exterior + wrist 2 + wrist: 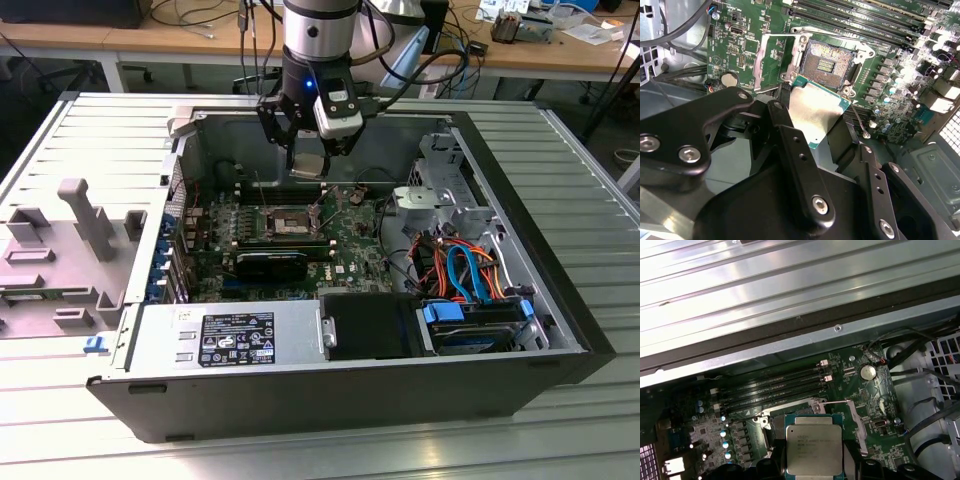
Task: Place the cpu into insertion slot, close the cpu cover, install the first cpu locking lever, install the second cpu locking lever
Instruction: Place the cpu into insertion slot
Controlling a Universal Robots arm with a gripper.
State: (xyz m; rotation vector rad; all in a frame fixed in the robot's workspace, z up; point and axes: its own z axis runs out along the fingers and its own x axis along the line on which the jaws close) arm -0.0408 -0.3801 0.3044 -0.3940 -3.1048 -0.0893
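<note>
My gripper [309, 160] hangs inside the open computer case, shut on the cpu [310, 168], a flat square chip with a dull silver top. In the second wrist view the cpu [812, 112] sits between the black fingers [783, 112], held above the board and just short of the insertion slot [827, 62], whose dark centre lies bare. The cpu cover [761, 60] is swung open beside the slot. The first wrist view shows the cpu [814, 450] hiding most of the slot, with the cover [851, 415] at its side. In the exterior view the slot [288, 222] lies below the gripper.
Long black memory slots [775, 387] run beside the socket. A black card [272, 262] stands on the board's near side. A power supply [230, 338] and a drive bay with blue and orange cables [465, 275] fill the case front. A grey fixture [85, 235] lies outside on the exterior view's left.
</note>
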